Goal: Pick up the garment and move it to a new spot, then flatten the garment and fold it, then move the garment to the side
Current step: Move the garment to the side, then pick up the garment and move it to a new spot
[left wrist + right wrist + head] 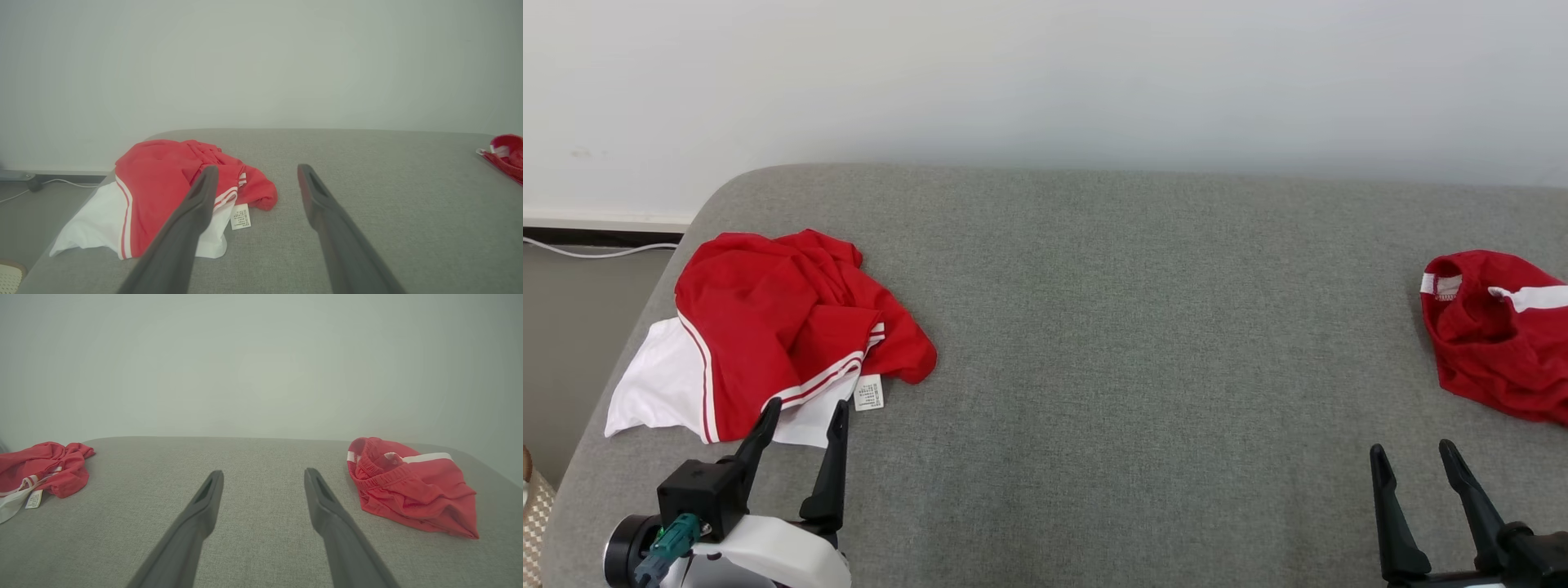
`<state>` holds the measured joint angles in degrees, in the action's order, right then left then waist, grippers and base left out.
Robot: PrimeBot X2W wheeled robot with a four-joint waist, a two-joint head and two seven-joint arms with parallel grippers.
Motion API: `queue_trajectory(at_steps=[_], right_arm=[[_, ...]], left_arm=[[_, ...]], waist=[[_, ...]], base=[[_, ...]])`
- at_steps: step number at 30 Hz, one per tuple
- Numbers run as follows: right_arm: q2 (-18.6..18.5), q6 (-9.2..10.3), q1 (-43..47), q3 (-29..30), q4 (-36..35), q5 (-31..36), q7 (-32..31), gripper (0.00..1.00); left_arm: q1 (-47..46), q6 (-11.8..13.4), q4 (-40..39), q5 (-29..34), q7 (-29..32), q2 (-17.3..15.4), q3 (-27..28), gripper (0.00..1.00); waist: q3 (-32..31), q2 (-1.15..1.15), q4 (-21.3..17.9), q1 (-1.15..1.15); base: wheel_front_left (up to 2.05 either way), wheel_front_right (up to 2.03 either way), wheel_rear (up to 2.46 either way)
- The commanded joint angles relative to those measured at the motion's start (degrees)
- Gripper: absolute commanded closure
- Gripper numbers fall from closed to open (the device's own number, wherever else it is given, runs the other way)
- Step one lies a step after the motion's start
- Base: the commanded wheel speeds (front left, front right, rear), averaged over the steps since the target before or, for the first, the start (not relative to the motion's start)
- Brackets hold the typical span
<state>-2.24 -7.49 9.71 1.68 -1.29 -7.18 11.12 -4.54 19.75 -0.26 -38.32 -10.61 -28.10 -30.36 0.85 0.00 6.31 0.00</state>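
My left gripper (806,404) stands with its two dark fingers spread wide and nothing between them. In the head view its tips overlap the near edge of the red and white garment (784,327); I cannot tell whether they touch the cloth or hang just above it. The garment lies crumpled at the left end of the grey cushion (1135,327), close to its rounded corner. It is mostly bright red, bunched into soft folds, with a white panel spilling out on the left and along the near edge. Thin white double stripes run along the seam between red and white. A small white care label (869,394) sticks out at the near right of the heap, flat on the fabric of the cushion (its print is too small to read).

My right gripper (1411,447) is also spread wide and empty, low over bare cushion at the near right. Just beyond it to the right lies a second red garment (408,490), rumpled, with a gathered elastic band and a white stripe. It lies well apart from the first. A pale wall (1045,73) rises behind the cushion.
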Motion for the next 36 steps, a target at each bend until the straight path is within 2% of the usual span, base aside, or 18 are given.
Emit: queue_trajectory(at_steps=[1,17,23,36], right_arm=[[-0.67,0.00,-0.90,-1.27,-1.31,-0.54,0.31,0.00],[-0.65,0.00,-0.97,-1.61,-0.51,-1.83,0.74,0.00],[-0.65,0.00,-1.76,-2.41,-0.38,-1.88,0.74,0.00],[-0.64,0.00,-3.63,-5.02,-0.03,-2.04,0.51,0.00]], left_arm=[[-1.81,0.70,-1.09,-0.06,-0.28,-1.72,2.59,0.00],[-1.76,0.84,-0.67,-1.03,0.01,-1.62,2.59,0.00],[-2.14,0.94,-0.33,-1.51,-0.42,-0.95,2.88,0.00],[-2.28,1.34,0.18,-1.08,-1.07,0.24,1.92,0.00]], waist=[[-0.13,0.00,-0.04,0.00],[-0.04,0.00,1.00,0.00],[0.59,0.00,4.17,0.00],[1.34,0.00,13.77,0.00]], base=[[0.00,0.00,0.00],[0.00,0.00,0.00],[0.00,0.00,0.00],[0.00,0.00,0.00]])
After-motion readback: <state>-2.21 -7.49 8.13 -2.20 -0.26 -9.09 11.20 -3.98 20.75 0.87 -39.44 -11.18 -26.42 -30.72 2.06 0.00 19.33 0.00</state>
